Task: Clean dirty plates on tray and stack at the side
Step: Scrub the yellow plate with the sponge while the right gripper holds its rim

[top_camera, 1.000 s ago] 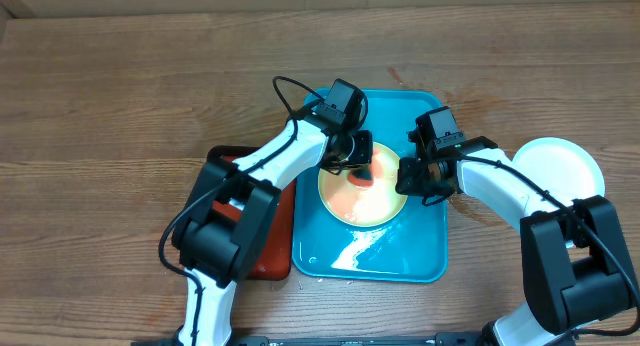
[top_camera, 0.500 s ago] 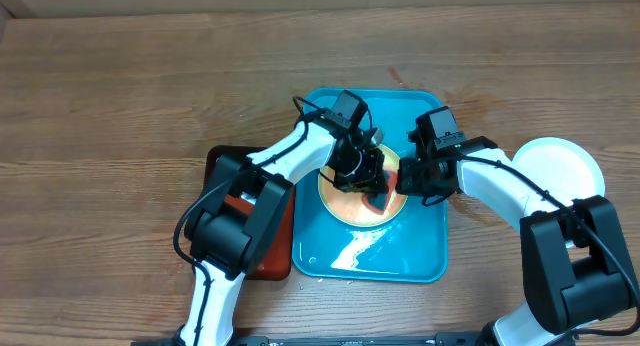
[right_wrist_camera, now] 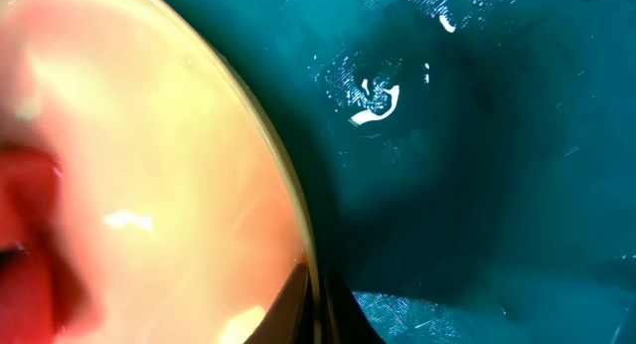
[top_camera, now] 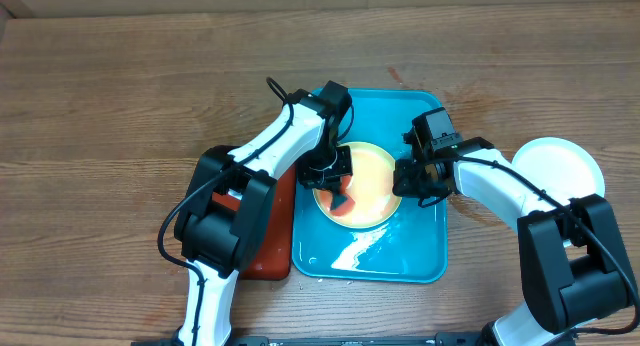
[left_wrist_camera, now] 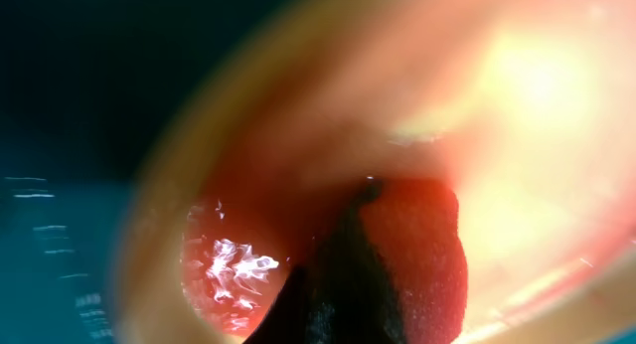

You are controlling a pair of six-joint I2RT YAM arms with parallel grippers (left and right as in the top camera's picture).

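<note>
Bright colours on a brown wood-grain bench (top_camera: 120,106).
A glossy blue tray (top_camera: 420,251) holds a pale yellow plate (top_camera: 378,176) under a red sponge (top_camera: 341,204); white plate (top_camera: 565,161) right of it, red tray (top_camera: 272,258) left.

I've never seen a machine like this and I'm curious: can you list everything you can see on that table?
blue tray: 1, bright blue, middle of the table
yellow-green plate: 1, pale yellow-green, lying in the blue tray
red sponge: 1, red, on the plate's left part
white plate: 1, white, on the table right of the blue tray
red tray: 1, red with black rim, left of the blue tray, mostly under the left arm
table: 1, brown wood grain
left arm, right arm: 2, white and black
left pincer: 1, black, shut on the red sponge
right pincer: 1, black, shut on the yellow-green plate's right rim
</note>
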